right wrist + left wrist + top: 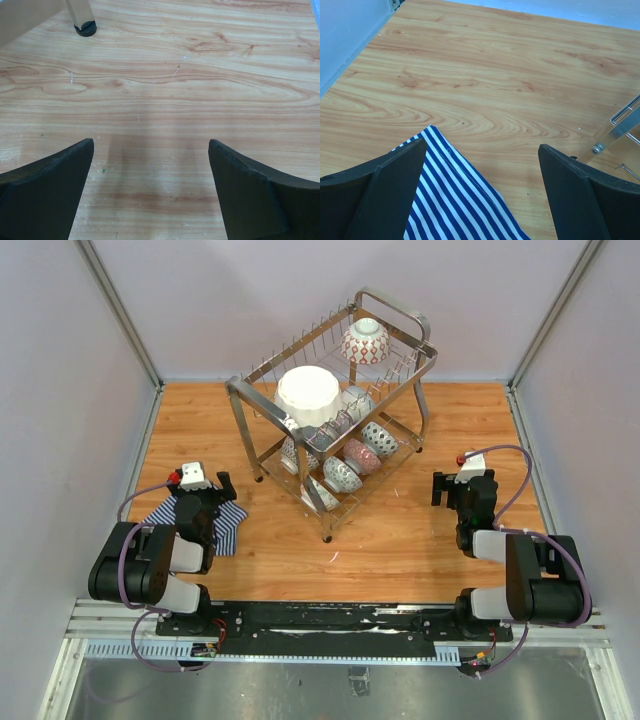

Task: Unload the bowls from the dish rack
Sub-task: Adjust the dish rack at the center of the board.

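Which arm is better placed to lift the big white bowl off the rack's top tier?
Probably left: the large white bowl sits at the dish rack's left end, nearer the open, empty left end effector than the right end effector.

- Left wrist view: the dish rack (620, 131) shows only a foot and a wire corner beyond the left arm's right-side finger (585, 200); the picture's edge cuts off the rest.
- The striped cloth (455, 195) runs under the left arm's left-side finger (375, 200) and off the bottom edge.
- Right wrist view: one rack leg (80, 15), ahead of the right arm's left-side finger (45, 195), is cut off at the top.
- Top view: the lower-tier bowls (345, 472) overlap behind the wires, so they cannot be counted.
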Controlling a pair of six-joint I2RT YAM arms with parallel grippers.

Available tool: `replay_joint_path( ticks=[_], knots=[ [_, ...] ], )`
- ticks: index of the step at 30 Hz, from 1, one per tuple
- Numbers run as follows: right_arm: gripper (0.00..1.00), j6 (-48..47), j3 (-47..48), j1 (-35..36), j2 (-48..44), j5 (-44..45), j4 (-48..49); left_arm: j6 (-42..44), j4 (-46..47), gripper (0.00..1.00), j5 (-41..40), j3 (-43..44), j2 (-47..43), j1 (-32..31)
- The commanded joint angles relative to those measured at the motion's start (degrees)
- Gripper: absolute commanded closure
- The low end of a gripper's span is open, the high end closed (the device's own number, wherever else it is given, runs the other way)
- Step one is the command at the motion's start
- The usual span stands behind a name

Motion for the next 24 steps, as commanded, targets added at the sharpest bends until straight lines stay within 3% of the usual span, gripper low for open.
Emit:
replay_joint_path(
  ticks=[1,7,9,15,18,24],
  knots=[
    [0.02,-1.1,1.2,-0.2,0.5,-0.4,1.8,0.7,2.3,0.0,-0.9,0.8,-0.5,0.2],
    [0.02,-0.7,1.1,-0.2,0.3,0.3,2.2,0.6,2.3,0.0,-0.9,0.8,-0.6,0.2],
    [0.02,1.0,1.4,-0.1,-1.9,6.2,1.6,1.5,1.6,0.0,0.5,1.0,-0.9,0.1],
    [0.02,5.2,10.7,-0.1,-14.7,13.0,-23.5,3.1,-14.9,0.0,-1.2,5.5,-12.4,-1.8],
    [0.02,9.2,12.6,-0.1,-18.1,13.0,-29.0,2.5,-16.1,0.0,-0.8,5.2,-17.0,-1.8],
    [0.02,17.9,14.1,-0.1,-25.7,12.4,-38.2,-10.5,-20.8,0.0,-1.8,4.7,-28.8,-1.8]
  ],
)
